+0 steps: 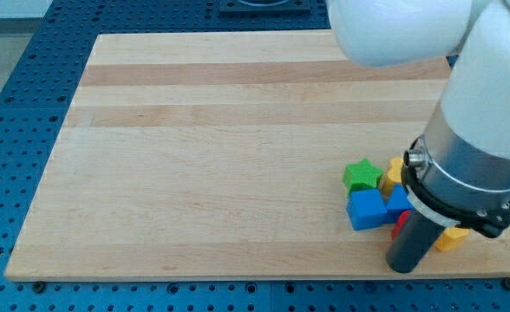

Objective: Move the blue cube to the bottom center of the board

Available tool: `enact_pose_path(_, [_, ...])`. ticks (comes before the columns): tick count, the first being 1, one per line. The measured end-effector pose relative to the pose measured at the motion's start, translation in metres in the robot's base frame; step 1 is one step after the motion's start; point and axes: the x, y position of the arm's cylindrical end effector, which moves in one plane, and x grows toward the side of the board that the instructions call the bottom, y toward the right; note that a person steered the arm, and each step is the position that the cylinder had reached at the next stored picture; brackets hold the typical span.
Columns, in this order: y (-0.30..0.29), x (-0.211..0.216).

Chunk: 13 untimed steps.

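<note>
The blue cube [367, 209] lies on the wooden board [220, 156] at the view's lower right. A green star-shaped block [361, 175] touches it from above. A second blue block [400, 201] sits just to its right, partly hidden by the arm. My tip [405, 265] is at the end of the dark rod, below and to the right of the blue cube, close to the board's bottom edge. A red block [401, 224] peeks out beside the rod.
A yellow block [395, 170] lies right of the green star and another yellow block [451, 239] lies right of the rod. The large white arm [480, 130] covers the board's right side. Blue perforated table surrounds the board.
</note>
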Motion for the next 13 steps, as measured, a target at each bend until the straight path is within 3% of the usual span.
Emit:
enact_pose_path(3, [0.000, -0.039])
enact_pose_path(5, [-0.059, -0.051])
enact_pose_path(7, [-0.024, -0.023])
enact_pose_path(10, [-0.007, -0.083])
enact_pose_path(13, [-0.071, -0.098])
